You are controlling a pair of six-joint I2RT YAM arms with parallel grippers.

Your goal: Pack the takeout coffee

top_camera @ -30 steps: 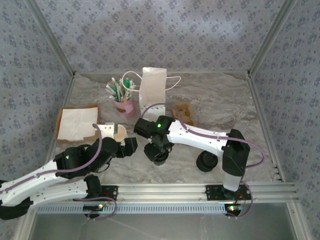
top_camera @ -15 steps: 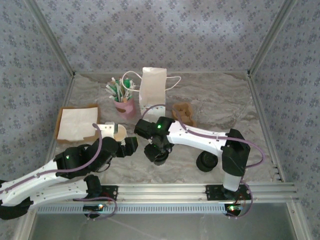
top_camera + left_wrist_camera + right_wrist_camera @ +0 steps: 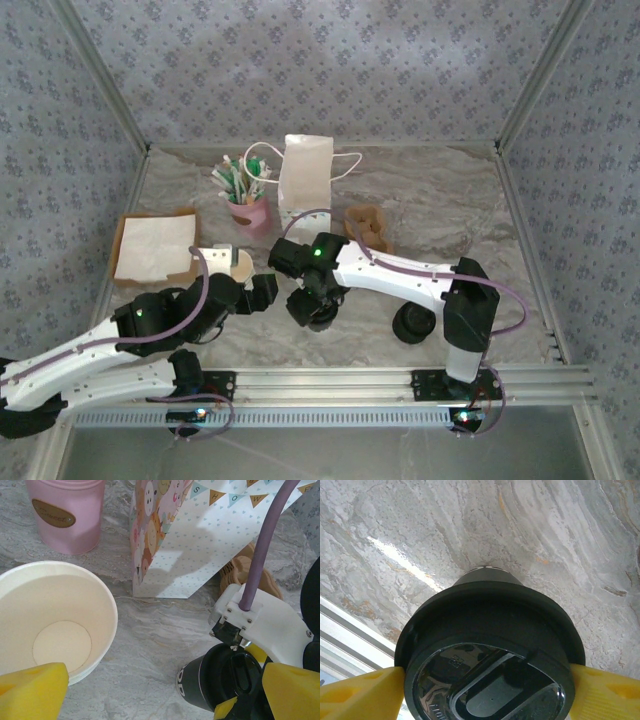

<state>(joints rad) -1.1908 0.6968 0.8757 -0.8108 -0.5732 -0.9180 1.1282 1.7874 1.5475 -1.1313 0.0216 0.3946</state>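
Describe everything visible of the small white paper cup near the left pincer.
The small white paper takeaway cup is lidless and empty: cream inside, round flat bottom showing. It stands upright on the grey marbled table, mouth up, near the pink labelled cup. A yellow pad overlaps its rim in the wrist view; contact unclear.

One white paper cup (image 3: pixel 55 625), one pink cup (image 3: pixel 67 515), one patterned paper bag (image 3: pixel 200 535), two black lids (image 3: pixel 413 322), one brown tray (image 3: pixel 125 235) bearing one white sheet (image 3: pixel 152 245), and one brown cardboard piece (image 3: pixel 368 225) were counted. The sticks (image 3: pixel 240 178) could not be counted.
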